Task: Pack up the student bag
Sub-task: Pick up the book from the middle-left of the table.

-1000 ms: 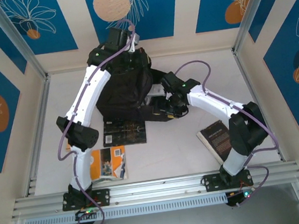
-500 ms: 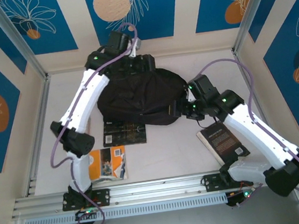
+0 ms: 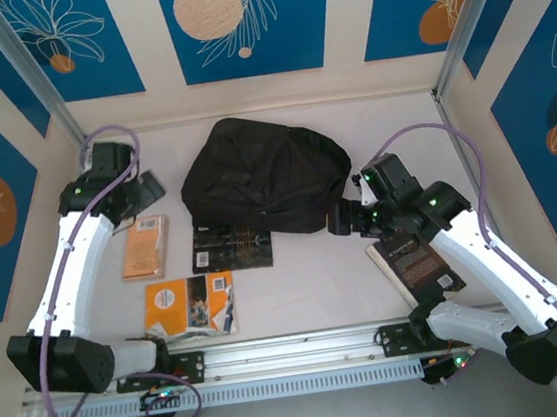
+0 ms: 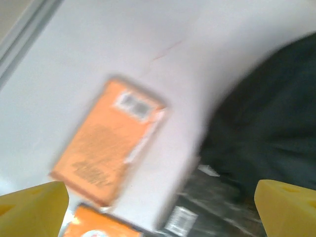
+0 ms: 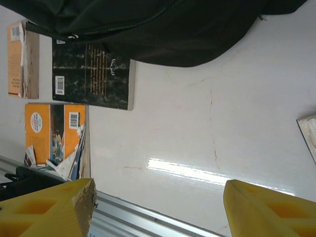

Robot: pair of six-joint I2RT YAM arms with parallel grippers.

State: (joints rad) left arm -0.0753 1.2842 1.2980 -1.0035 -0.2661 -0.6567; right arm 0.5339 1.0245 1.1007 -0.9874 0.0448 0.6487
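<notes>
1. Peering through the left wrist camera, I get heavy blur: the orange book [image 4: 106, 148] carries a white label I cannot read, and the student bag [image 4: 266, 128] is a dark mass cut off at the right edge.
2. The dark book [image 5: 91, 76] lies partly under the bag. I see a barcode, but its gold print is too small to read.
3. The left gripper [image 4: 158, 207] has its fingers wide apart and empty, with the bag ahead to its right.
4. The right gripper [image 5: 158, 207] is spread and empty, with the bag ahead and not touching.
</notes>
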